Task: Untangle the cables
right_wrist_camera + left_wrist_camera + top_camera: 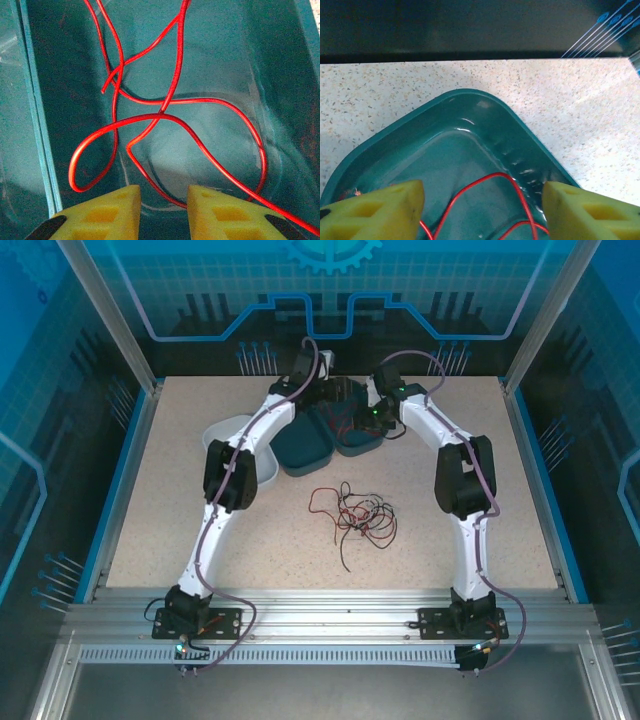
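A tangle of thin red, black and whitish cables (356, 515) lies on the speckled table in front of both arms. At the back, my left gripper (326, 388) hovers over a teal tray (465, 93). It is open, its yellow fingers (380, 210) wide apart, and a red cable (485, 181) lies loose on the tray floor between them. My right gripper (364, 416) hangs over the same teal tray (40, 125), open with a narrower gap. A looping red cable (165, 116) rests on that tray's floor, one strand passing below the gap near the right fingertip (220, 212).
The two teal trays (305, 448) stand side by side at the back centre. A white bowl (222, 430) sits to their left. Blue rails edge the table (180, 540), and bare surface lies left and right of the tangle.
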